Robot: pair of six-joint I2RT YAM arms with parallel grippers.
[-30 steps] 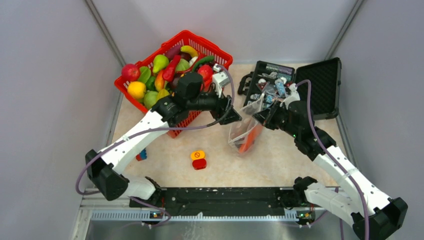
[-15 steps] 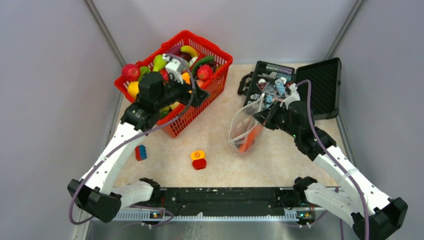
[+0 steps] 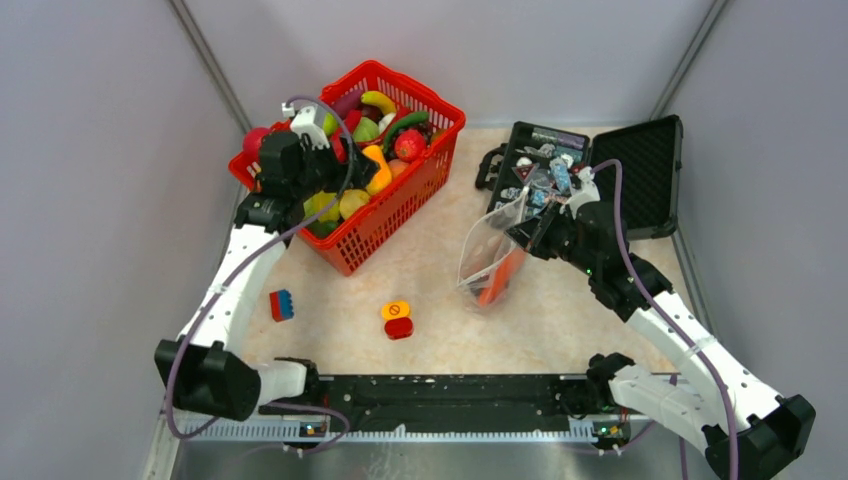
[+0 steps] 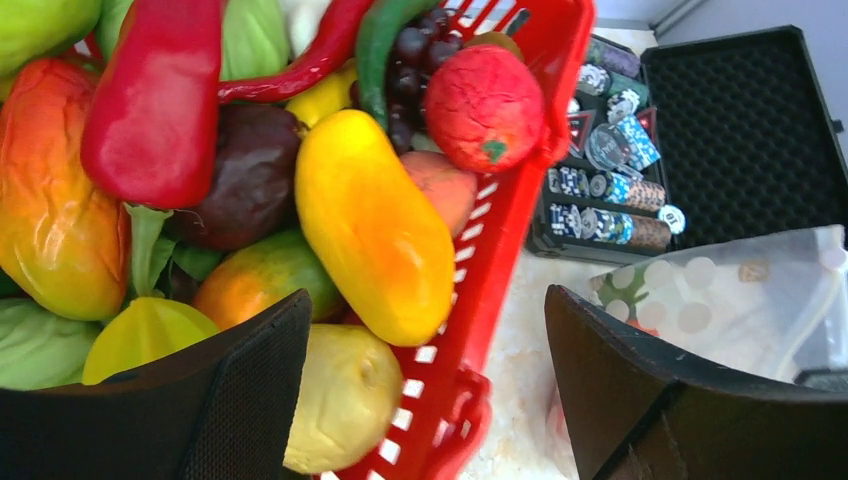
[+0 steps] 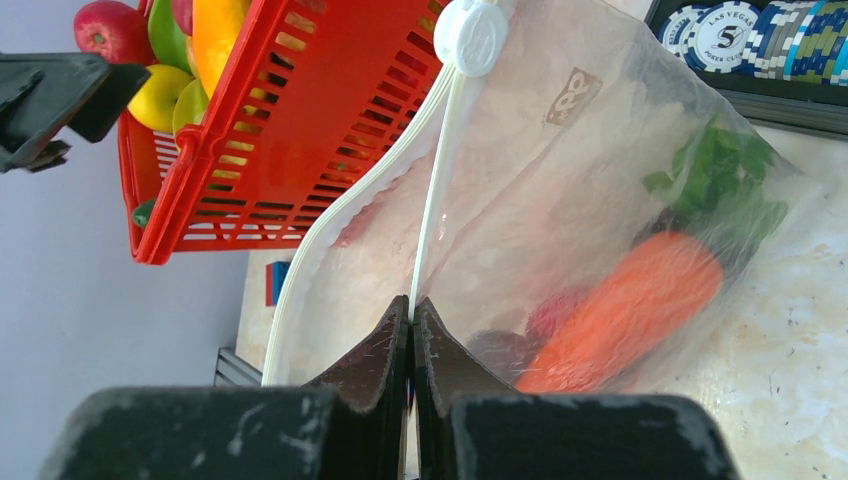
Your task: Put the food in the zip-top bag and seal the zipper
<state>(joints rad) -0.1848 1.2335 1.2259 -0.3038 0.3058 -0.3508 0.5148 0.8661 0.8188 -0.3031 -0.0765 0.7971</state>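
Observation:
The red basket [image 3: 430, 165] at the back left holds the food [image 3: 375, 165]: red, yellow, green and purple toy fruits. My left gripper [image 3: 350, 180] is open and empty, hovering over the basket's near side; in the left wrist view a yellow-orange fruit [image 4: 375, 225] and a pale yellow one [image 4: 345, 395] lie between its fingers [image 4: 250, 380]. My right gripper [image 3: 522, 232] is shut on the zipper [image 5: 430, 205] of the clear zip-top bag [image 3: 490, 255], holding its mouth open. An orange carrot [image 5: 630, 310] and darker pieces lie inside the bag.
An open black case [image 3: 640, 165] with poker chips stands at the back right. An orange-and-red button block [image 3: 397, 318] lies at front centre. A blue-and-red brick [image 3: 281, 304] lies at the left. Grey walls close in both sides.
My left arm has swung left, from beside the bag's mouth back over the red basket. The right gripper and the bag have stayed in place.

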